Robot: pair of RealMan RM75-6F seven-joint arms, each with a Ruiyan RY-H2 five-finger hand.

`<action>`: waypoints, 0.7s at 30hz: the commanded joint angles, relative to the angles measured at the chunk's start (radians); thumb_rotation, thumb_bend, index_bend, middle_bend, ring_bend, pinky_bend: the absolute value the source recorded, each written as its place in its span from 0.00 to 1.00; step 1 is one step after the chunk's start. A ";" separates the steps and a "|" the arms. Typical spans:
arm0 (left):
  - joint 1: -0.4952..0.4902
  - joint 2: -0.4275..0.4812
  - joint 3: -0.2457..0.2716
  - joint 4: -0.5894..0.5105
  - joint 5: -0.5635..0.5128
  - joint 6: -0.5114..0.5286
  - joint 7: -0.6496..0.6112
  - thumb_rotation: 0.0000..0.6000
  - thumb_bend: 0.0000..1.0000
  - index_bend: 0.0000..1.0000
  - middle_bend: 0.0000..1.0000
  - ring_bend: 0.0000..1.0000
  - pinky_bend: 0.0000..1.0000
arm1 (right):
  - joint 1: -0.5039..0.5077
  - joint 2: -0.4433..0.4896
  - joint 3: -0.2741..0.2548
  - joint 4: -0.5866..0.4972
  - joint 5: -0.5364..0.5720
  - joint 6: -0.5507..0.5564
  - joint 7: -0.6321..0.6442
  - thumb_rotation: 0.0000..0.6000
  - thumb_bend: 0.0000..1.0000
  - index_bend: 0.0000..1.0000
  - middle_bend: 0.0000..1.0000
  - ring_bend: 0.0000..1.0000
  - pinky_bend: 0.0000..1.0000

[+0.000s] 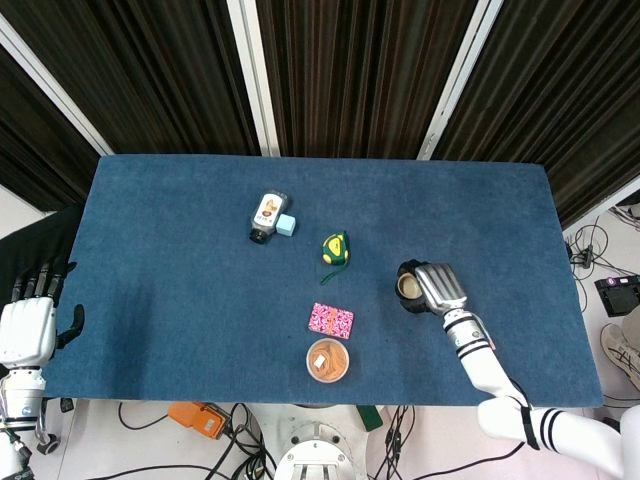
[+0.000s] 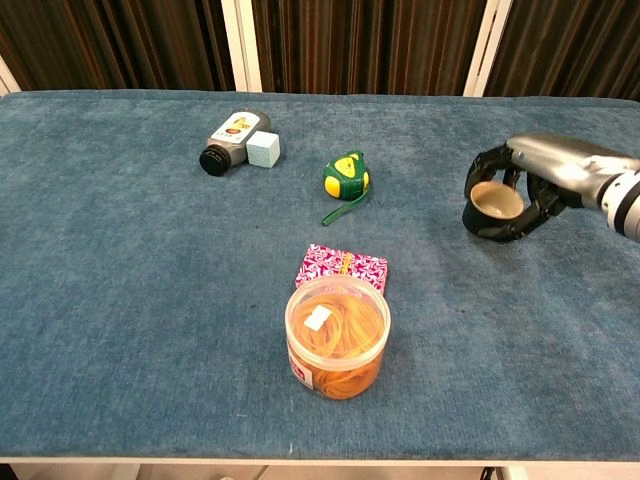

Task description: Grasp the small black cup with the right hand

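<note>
The small black cup [image 2: 495, 205], tan inside, is at the right of the blue table [image 2: 120, 300]. My right hand [image 2: 555, 165] grips it, dark fingers [image 2: 482, 168] curled around its wall. The cup tilts with its mouth toward the chest camera and seems slightly off the cloth. From the head view the cup [image 1: 408, 287] shows just left of the silver right hand [image 1: 438, 287]. My left hand [image 1: 25, 325] hangs off the table's left edge, fingers apart and holding nothing; the chest view does not show it.
A lying bottle [image 2: 228, 140] and a pale blue cube [image 2: 263, 149] are at the back left. A green-yellow tape measure [image 2: 346, 175] sits mid-table. A pink patterned box [image 2: 341, 268] and a jar of rubber bands [image 2: 337, 335] stand near the front.
</note>
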 commanded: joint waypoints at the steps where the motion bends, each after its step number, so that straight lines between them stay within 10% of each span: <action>1: 0.000 0.000 0.000 0.000 -0.001 -0.001 0.000 1.00 0.46 0.14 0.04 0.13 0.08 | -0.019 0.019 0.030 -0.028 -0.054 0.081 0.068 1.00 0.47 0.58 0.47 0.57 0.65; 9: -0.003 -0.003 -0.002 0.004 -0.003 -0.005 -0.003 1.00 0.46 0.14 0.04 0.13 0.08 | -0.053 0.058 0.105 -0.066 -0.190 0.292 0.241 1.00 0.48 0.56 0.48 0.59 0.66; 21: 0.001 -0.008 -0.012 0.010 0.002 0.011 -0.043 1.00 0.46 0.14 0.04 0.13 0.08 | 0.034 0.206 0.238 -0.214 -0.111 0.218 0.120 1.00 0.48 0.56 0.48 0.59 0.66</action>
